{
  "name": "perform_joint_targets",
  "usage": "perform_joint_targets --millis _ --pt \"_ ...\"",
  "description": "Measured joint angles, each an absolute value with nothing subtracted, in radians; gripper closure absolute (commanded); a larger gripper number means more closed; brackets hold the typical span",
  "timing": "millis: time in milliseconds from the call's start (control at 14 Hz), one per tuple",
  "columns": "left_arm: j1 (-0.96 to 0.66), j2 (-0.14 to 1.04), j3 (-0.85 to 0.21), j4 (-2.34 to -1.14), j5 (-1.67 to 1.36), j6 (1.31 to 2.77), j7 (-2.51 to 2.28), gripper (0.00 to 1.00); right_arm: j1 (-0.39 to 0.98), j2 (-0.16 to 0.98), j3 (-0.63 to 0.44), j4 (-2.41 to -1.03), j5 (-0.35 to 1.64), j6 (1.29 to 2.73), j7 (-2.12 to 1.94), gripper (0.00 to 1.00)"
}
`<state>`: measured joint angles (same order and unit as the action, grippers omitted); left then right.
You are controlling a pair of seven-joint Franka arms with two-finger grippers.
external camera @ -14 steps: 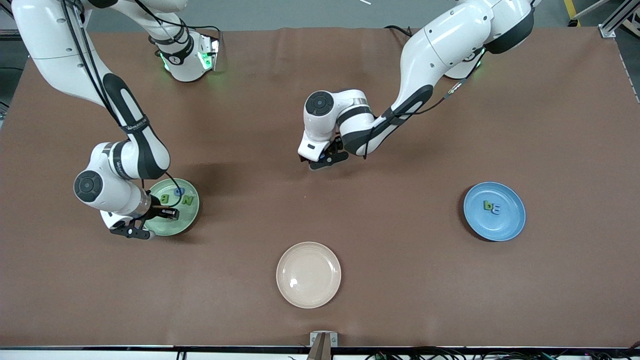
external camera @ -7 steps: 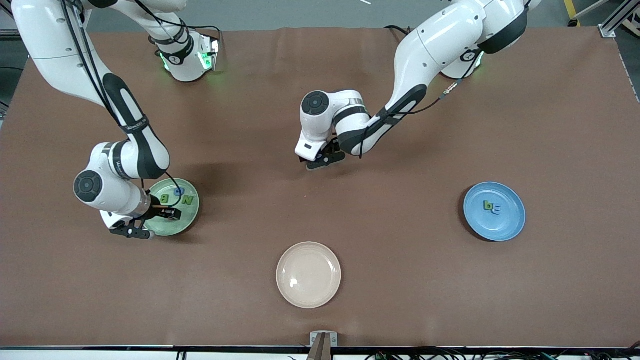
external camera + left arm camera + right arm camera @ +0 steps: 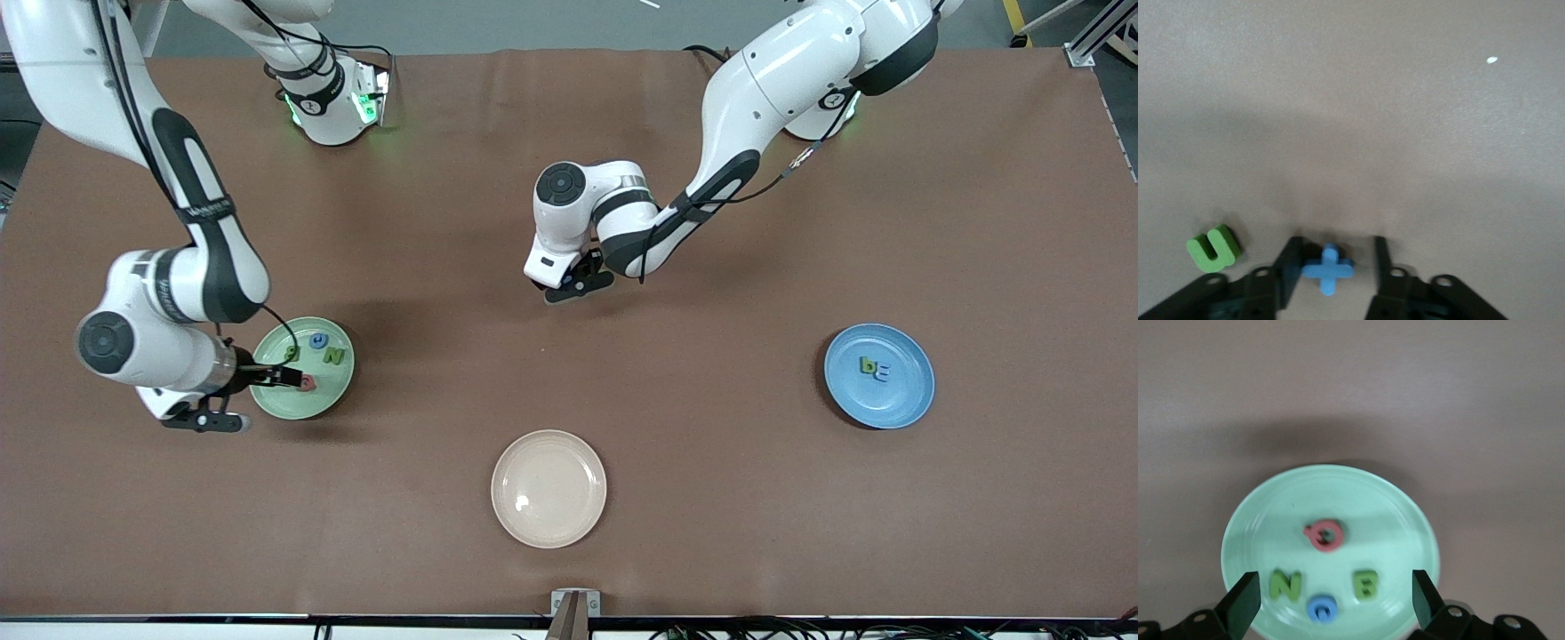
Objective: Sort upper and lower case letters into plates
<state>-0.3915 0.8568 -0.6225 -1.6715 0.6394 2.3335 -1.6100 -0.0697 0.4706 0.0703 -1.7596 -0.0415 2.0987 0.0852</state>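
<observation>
Right gripper (image 3: 1331, 603) — jaws spread wide and holding nothing — hangs over the mint green plate (image 3: 267, 402) at the right arm's end of the table. The plate carries a green N (image 3: 1285, 585), a green B (image 3: 1366, 584), a blue Q (image 3: 1321, 610) and a red Q (image 3: 1325, 535). Left gripper (image 3: 1331, 263) at mid-table, jaws partly closed around a blue cross-shaped letter (image 3: 1328, 269), contact uncertain; a green letter (image 3: 1213, 248) lies just beside. Sky blue plate (image 3: 907, 396), at the left arm's end, holds two letters (image 3: 875, 367).
</observation>
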Motion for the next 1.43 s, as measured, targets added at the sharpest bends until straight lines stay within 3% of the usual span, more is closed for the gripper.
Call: perform_joint_targets --millis 286,501,573,716,859,1432 --pt "-0.391 0.854 -0.622 -1.671 0.639 2.331 -1.61 0.74 -0.099 0.36 0.068 -1.673 -0.054 1.826 0.033 0.0" --pt "-0.391 0.854 -0.622 -1.671 0.64 2.33 -1.61 0.75 -0.118 0.34 0.068 -1.527 -0.054 1.62 0.019 0.0" --pt "-0.391 0.854 -0.622 -1.671 0.64 2.33 -1.61 0.7 -0.119 0.34 0.068 -1.479 -0.054 1.574 0.017 0.0" --pt "-0.391 0.854 -0.622 -1.671 0.64 2.332 -1.61 0.32 -0.12 0.34 0.069 -1.406 -0.054 1.52 0.015 0.0" --pt "-0.391 0.855 -0.622 -1.671 0.64 2.333 -1.611 0.02 -0.12 0.341 0.069 -1.375 -0.054 1.511 0.015 0.0" --pt "-0.407 0.857 -0.671 -1.682 0.64 2.284 -1.693 0.0 -0.119 0.347 0.076 -1.346 -0.032 1.485 0.042 0.0"
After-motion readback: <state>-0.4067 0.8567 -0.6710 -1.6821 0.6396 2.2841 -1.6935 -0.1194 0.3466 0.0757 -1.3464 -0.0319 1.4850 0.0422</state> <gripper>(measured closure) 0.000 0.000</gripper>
